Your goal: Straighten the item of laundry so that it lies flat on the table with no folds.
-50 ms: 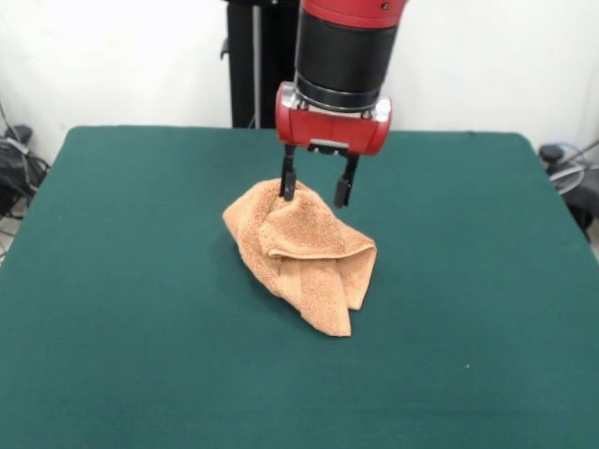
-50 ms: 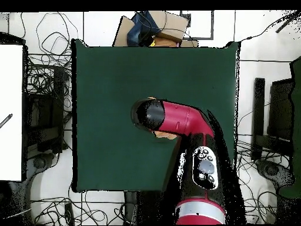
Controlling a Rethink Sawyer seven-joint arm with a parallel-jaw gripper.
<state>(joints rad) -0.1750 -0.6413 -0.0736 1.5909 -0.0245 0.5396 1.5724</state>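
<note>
Where the front view looks across the dark green surface (image 1: 140, 281), the orange-tan towel (image 1: 304, 257) lies crumpled near the middle, a little toward the far side. Its long axis runs diagonally, from a rounded upper end at the picture's left and far side down to a narrower end pointing toward the picture's near right. The cloth is bunched and folded over itself: a thick fold crosses its upper part, a flap hangs down on the picture's right, and a woven band shows along the lower portion. The claw (image 1: 315, 187) hangs from the red and black arm directly above the towel's far edge, its two dark fingers (image 1: 288, 180) spread apart; the one at the picture's left shows in front of the towel's top, the other stands just beside the far edge. Nothing is clamped between them, as far as can be seen. Green cloth lies bare on every side of the towel, with wide room to the left, right and near edges, and somewhat less toward the far edge.

In the overhead view, the arm (image 2: 176, 120) covers almost all of the towel; only small orange slivers (image 2: 166, 135) peek out beside the arm's wrist, near the centre of the surface (image 2: 106, 88). Its shape and direction cannot be told here, and the claw itself is hidden under the arm. Cables and equipment crowd the floor around the surface's edges.
</note>
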